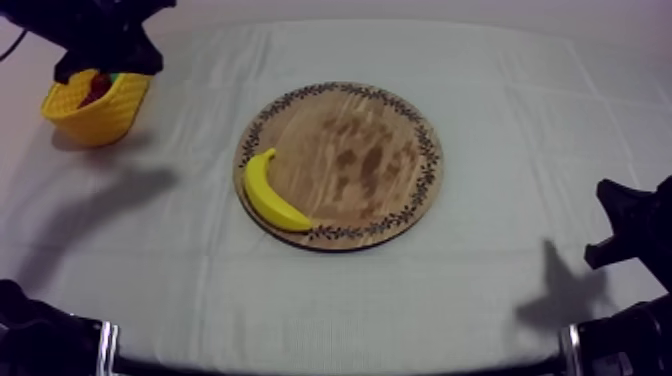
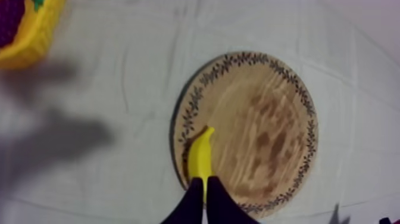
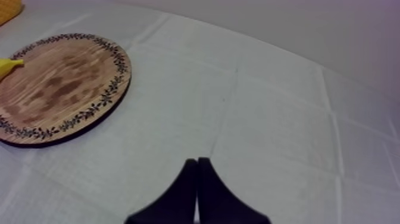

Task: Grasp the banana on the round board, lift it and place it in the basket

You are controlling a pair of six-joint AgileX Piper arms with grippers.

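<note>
My left fingers (image 2: pixel 191 208) and right fingers (image 3: pixel 181 196) are pressing together, empty, while the curved yellow banana (image 1: pixel 272 195) is lying on the round wooden board (image 1: pixel 370 150).

Grapes (image 2: pixel 9 21), seemingly a small red fruit (image 1: pixel 97 88)

Creased grey-white cloth (image 1: pixel 520 130) spreads flat under soft, even light

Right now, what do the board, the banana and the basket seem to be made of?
The board: wood, by its brown grain; matt, with a dark leaf pattern at the rim. The banana: smooth, even yellow, probably plastic. The basket: yellow, wall with a woven look, likely moulded plastic.
</note>
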